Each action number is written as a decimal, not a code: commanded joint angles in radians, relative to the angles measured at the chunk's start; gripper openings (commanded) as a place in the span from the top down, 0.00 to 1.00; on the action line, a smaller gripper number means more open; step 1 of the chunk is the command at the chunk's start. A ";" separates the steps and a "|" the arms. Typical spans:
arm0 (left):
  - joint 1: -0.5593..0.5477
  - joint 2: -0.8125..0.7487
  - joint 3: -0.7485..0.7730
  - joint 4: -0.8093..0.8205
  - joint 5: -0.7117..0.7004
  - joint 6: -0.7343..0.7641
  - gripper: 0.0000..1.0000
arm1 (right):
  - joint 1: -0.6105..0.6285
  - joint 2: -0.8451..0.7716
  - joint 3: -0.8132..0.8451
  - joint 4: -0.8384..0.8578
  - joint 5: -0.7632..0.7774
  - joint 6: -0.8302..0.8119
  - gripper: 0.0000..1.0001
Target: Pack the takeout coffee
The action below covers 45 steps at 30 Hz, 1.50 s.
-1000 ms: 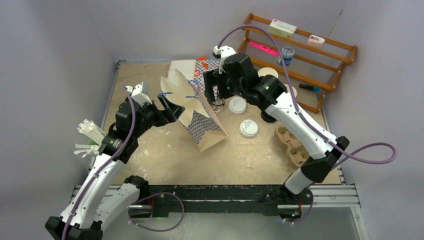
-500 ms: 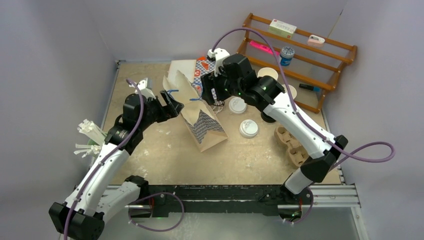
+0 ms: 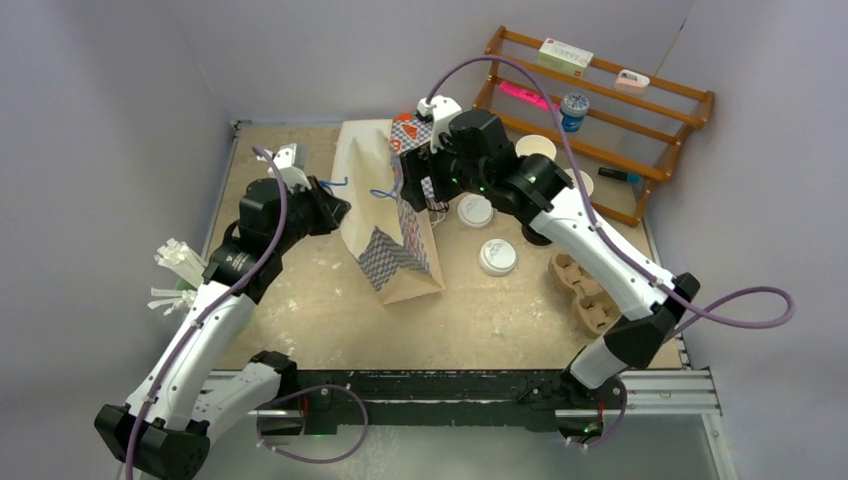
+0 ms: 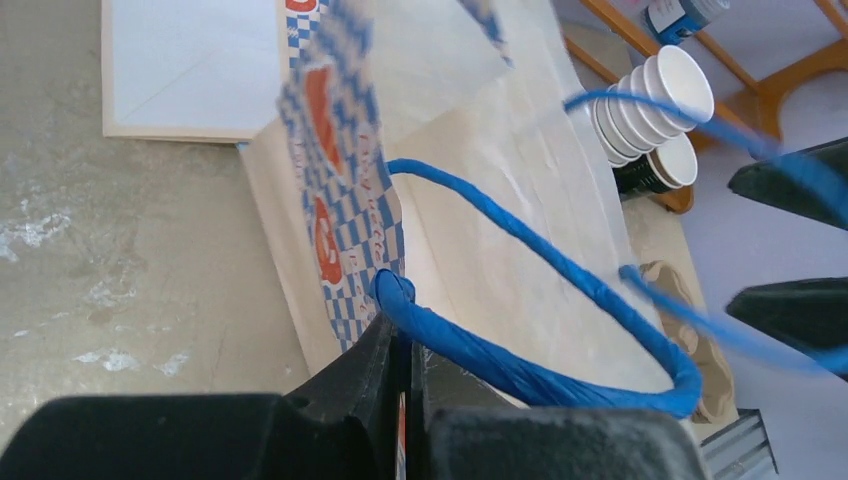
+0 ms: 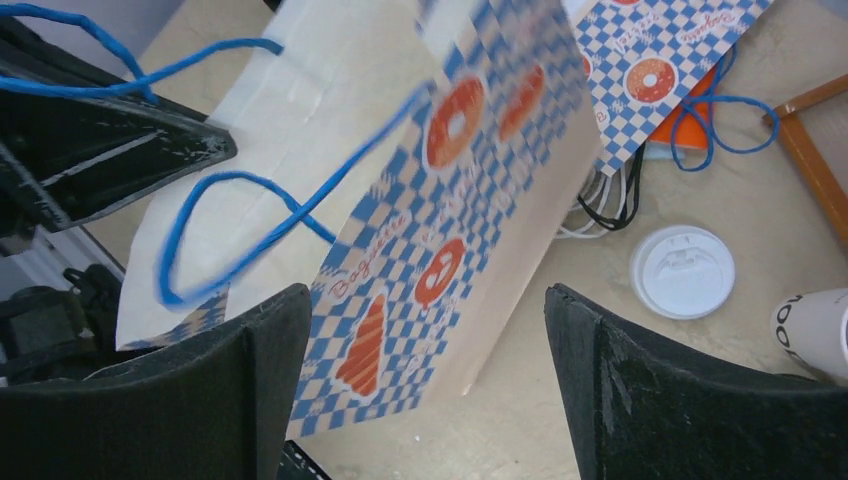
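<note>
Noted left pincer (image 4: 405, 345) nipped shut on paper bag (image 3: 385, 215) rim, right pincer (image 5: 420, 300) gaping; judged coffee cup (image 5: 815, 335) thin-walled, crushable, spill-prone: take mid-wall, below lid, kept upright.

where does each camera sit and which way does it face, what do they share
Top external: above and behind the bases, looking down at the table; both arms show whole.
Left wrist: on the left arm, looking past the left gripper, shut on the paper bag rim.
Right wrist: on the right arm, looking down past the open right gripper at the bag's printed side.
Shared: all three see the bag.
</note>
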 commanded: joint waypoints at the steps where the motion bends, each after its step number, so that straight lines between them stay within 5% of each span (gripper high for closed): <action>1: -0.004 0.006 0.088 -0.021 0.032 0.055 1.00 | 0.002 -0.084 0.036 0.025 -0.029 -0.011 0.10; 13: -0.006 -0.022 0.091 -0.031 0.109 0.060 1.00 | 0.007 0.074 0.341 -0.184 0.093 0.145 0.07; 30: -0.012 -0.097 0.049 0.009 0.054 0.040 1.00 | 0.025 -0.049 -0.050 -0.077 0.209 0.343 0.13; 33: -0.012 -0.111 0.042 0.009 0.028 0.047 1.00 | 0.024 -0.083 -0.101 -0.073 0.221 0.352 0.32; 39: -0.011 -0.102 0.069 -0.036 -0.026 0.098 1.00 | 0.024 -0.127 -0.118 -0.090 0.253 0.361 0.99; 41: -0.011 -0.092 0.090 -0.065 -0.038 0.119 0.96 | 0.024 -0.121 -0.104 -0.103 0.266 0.355 1.00; 45: -0.010 -0.086 0.142 -0.126 -0.048 0.156 0.60 | 0.024 -0.112 -0.099 -0.096 0.251 0.353 1.00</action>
